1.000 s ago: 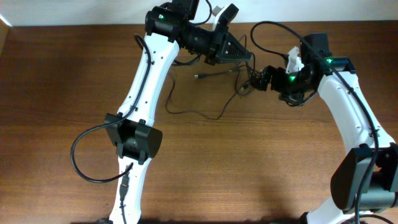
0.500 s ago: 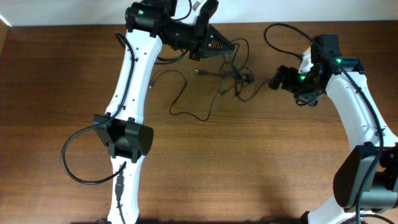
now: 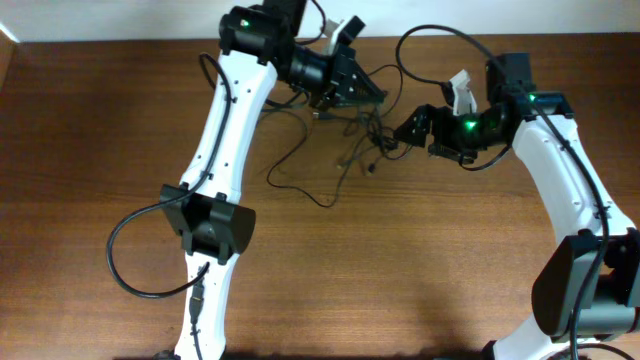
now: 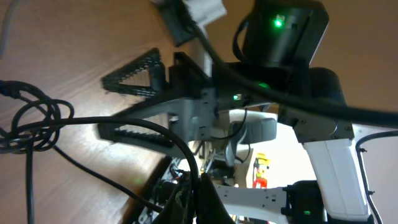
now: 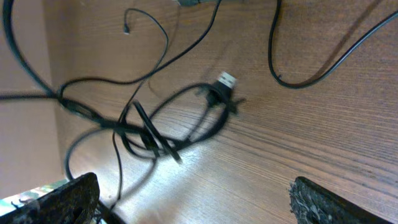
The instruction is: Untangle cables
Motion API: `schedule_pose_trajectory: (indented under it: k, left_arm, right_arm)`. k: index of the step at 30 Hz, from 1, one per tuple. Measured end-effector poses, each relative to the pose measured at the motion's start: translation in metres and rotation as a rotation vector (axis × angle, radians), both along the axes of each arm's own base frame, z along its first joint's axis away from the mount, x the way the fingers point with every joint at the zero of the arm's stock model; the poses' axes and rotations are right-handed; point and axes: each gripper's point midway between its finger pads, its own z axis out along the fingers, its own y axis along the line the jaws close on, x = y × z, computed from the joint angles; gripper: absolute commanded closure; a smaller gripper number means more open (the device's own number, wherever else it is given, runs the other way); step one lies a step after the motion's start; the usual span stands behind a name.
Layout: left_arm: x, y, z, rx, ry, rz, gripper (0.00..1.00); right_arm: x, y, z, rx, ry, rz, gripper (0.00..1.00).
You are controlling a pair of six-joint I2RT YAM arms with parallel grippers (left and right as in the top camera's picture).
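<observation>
The left gripper (image 3: 357,88) reaches in from the far edge of the table (image 3: 100,150), and its wrist view (image 4: 124,106) shows the two ribbed fingers (image 4: 134,78) closed together. One thin black strand arcs in front of the lower finger, and a black cable is pinched. The right gripper (image 3: 414,126) comes in from the opposite side. Its own camera (image 5: 193,205) shows the fingers (image 5: 62,199) spread wide at the bottom corners of the picture, well above the wood and holding nothing. The cables (image 3: 364,130) hang from the left gripper between the two grippers as a knot of thin black cords, nearer the far edge than the near one. From the knot a long loose loop trails toward the left arm's side and the middle of the table. In the right wrist view the knot (image 5: 155,130) sits just ahead of the open fingers, with several loops crossing one another. A small silvery plug (image 5: 227,81) hangs at its edge, above the wood.
</observation>
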Motion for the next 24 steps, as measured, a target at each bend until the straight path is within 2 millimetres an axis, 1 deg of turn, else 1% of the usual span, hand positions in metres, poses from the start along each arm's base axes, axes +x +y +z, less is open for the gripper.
schedule_pose_trajectory:
  k: [3,8,12,17,21,24]
  left_arm:
    - [-0.004,-0.004,0.003,-0.017,0.009,-0.014,1.0]
    - [-0.006,-0.004,0.01,-0.058,0.026,-0.025,1.0]
    - [-0.007,-0.004,0.014,-0.083,0.033,-0.031,1.0]
    - [-0.008,-0.004,0.016,-0.093,0.037,-0.035,1.0]
    - [-0.011,-0.005,0.022,-0.129,0.049,-0.05,1.0]
    - [-0.013,-0.006,0.028,-0.16,0.056,-0.063,1.0]
  right_arm:
    - [0.0,-0.001,-0.004,-0.029,0.007,-0.007,0.02]
    - [0.0,-0.005,-0.006,-0.054,0.009,-0.018,0.02]
    - [0.0,-0.013,-0.013,-0.111,0.023,-0.039,0.02]
    - [0.0,-0.02,-0.017,-0.15,0.029,-0.061,0.02]
    - [0.001,-0.031,-0.024,-0.211,0.047,-0.105,0.02]
    - [0.003,-0.043,-0.03,-0.278,0.061,-0.158,0.02]
